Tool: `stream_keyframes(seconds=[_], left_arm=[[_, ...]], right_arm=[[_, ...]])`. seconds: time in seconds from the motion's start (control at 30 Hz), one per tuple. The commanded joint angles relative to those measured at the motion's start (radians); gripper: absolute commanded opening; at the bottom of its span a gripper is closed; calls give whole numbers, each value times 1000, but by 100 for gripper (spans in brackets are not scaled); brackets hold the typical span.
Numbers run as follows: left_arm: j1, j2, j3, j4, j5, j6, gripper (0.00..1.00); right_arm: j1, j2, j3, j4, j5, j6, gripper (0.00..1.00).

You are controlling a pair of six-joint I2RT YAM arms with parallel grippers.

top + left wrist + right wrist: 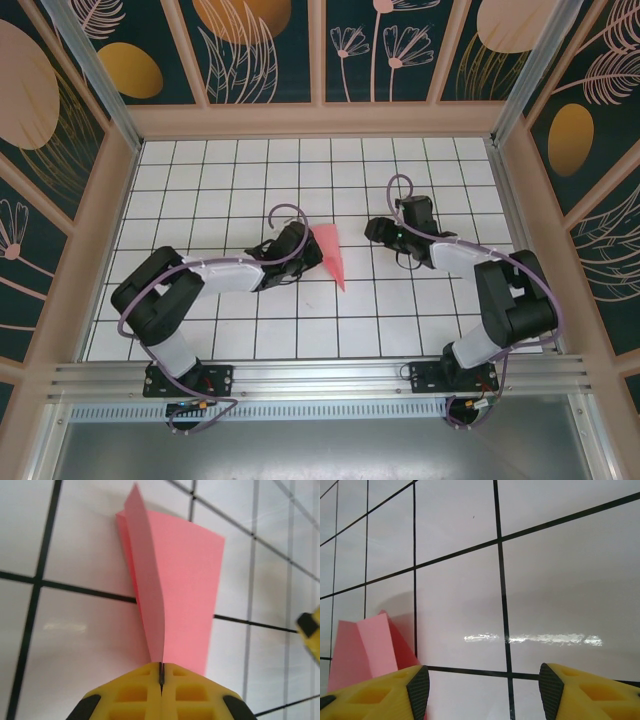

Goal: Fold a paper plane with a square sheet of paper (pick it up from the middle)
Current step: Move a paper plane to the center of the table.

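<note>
The salmon-pink square sheet of paper stands folded into a slim pointed paper plane (331, 255) on the white grid table, mid-table between the two arms. My left gripper (312, 250) is at its left side. In the left wrist view the yellow jaws of the left gripper (161, 672) are pressed together on the raised centre ridge of the paper plane (185, 580), whose wings spread away from me. My right gripper (375, 230) hovers just right of the plane. In the right wrist view the right gripper (482, 685) is open over bare tiles, with the paper plane (365, 650) at lower left.
A wooden frame (520, 180) with dark leaf-patterned panels walls the table on three sides. An aluminium rail (320, 375) runs along the near edge by the arm bases. A yellow fingertip (311, 630) of the right gripper shows in the left wrist view, at the right edge.
</note>
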Motion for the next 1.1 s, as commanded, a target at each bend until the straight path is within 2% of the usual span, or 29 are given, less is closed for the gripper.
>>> stream_keyframes(seconds=[0.0, 0.33, 0.6, 0.83, 1.0, 1.07], left_arm=[[3, -50, -30, 138, 15, 46, 0], [35, -114, -138, 353, 127, 110, 0], [93, 57, -164, 609, 328, 60, 0], [113, 162, -148, 559, 344, 48, 0], [123, 155, -147, 495, 338, 73, 0], [123, 154, -147, 481, 331, 81, 0]], right_arm=[[11, -61, -14, 53, -24, 27, 63], [44, -68, 50, -29, -16, 57, 63], [120, -100, 95, -140, 57, 76, 63], [182, -98, 106, -184, 73, 84, 61], [249, -75, 113, -203, 86, 74, 47], [276, -57, 120, -210, 94, 65, 45]])
